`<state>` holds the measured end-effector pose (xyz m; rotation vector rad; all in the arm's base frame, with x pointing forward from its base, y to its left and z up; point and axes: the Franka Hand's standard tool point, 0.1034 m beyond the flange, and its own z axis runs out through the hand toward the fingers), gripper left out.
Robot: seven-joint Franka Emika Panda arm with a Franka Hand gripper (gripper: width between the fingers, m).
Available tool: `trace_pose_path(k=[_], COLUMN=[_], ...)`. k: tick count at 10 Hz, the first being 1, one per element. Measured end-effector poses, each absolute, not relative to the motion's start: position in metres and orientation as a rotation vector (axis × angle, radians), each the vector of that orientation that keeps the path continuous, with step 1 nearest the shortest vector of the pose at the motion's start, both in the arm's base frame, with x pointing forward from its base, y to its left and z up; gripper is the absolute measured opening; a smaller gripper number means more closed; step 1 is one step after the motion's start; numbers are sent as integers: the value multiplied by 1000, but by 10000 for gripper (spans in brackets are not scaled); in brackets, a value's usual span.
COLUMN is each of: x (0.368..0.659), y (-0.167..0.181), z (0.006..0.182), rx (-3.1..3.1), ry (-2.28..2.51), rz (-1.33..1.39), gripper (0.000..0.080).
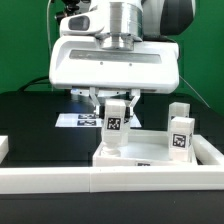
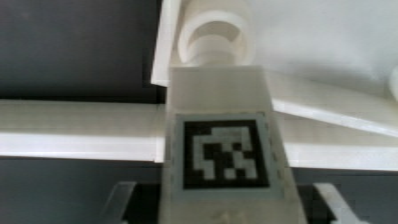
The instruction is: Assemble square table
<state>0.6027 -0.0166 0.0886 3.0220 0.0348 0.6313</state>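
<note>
In the exterior view my gripper (image 1: 115, 108) is shut on a white block leg (image 1: 115, 122) with a black-and-white tag, holding it upright. The leg's lower end meets the near corner of the white square table top (image 1: 150, 153) on the exterior view's left. A second tagged leg (image 1: 180, 132) stands upright on the top toward the exterior view's right. In the wrist view the held leg (image 2: 222, 130) runs out from between the fingers of my gripper (image 2: 222, 207). Its rounded tip (image 2: 214, 40) sits at the table top (image 2: 320, 55).
A long white rail (image 1: 110, 186) borders the black surface in front of the table top. The marker board (image 1: 78, 120) lies flat on the black surface behind my gripper. Green background stands behind the arm.
</note>
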Motion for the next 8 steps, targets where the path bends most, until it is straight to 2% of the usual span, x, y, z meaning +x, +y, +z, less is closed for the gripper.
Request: trace_pose_path(k=[4,8], x=[600,599], y=[-16,-16], z=[80,79], rx=[3019,3019], ry=[41,42], rz=[620,617], gripper=[288,288])
